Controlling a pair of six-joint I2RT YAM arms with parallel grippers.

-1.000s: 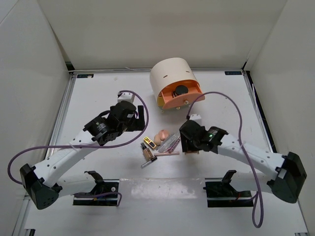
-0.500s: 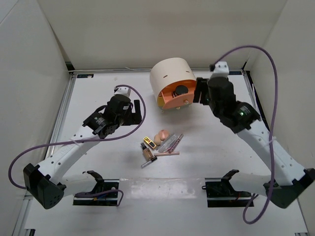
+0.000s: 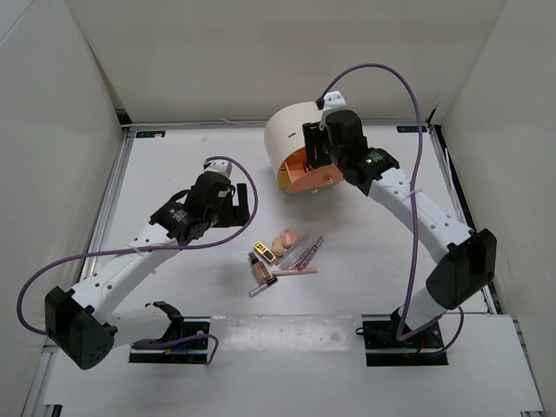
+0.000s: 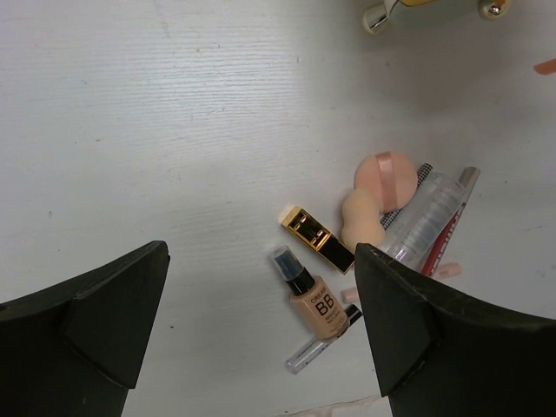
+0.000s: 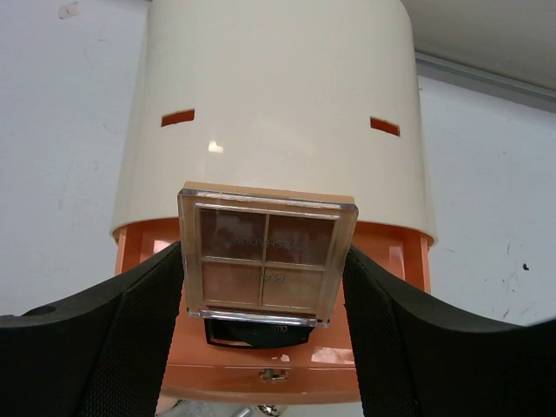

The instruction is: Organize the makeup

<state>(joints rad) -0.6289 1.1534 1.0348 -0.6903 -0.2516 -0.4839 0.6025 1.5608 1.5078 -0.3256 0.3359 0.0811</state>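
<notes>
My right gripper (image 5: 265, 261) is shut on a square four-pan blush palette (image 5: 268, 254) and holds it over the open orange drawer (image 5: 395, 261) of the cream box (image 3: 295, 130). A black compact (image 5: 261, 331) lies in that drawer under the palette. On the table lie peach sponges (image 4: 375, 172), a gold lipstick (image 4: 316, 240), a foundation bottle (image 4: 318, 300), gloss tubes (image 4: 427, 219) and a thin clear tube (image 4: 313, 349). The same pile shows in the top view (image 3: 282, 254). My left gripper (image 4: 261, 265) is open and empty above and left of the pile (image 3: 234, 201).
The cream cylindrical box lies on its side at the back centre, its drawers facing the arms. White walls enclose the table on three sides. The right arm (image 3: 408, 208) arches over the right half of the table.
My right gripper rose from beside the pile, swung to the back and now holds the palette over the open drawer. My left gripper shifted slightly and stays open.
</notes>
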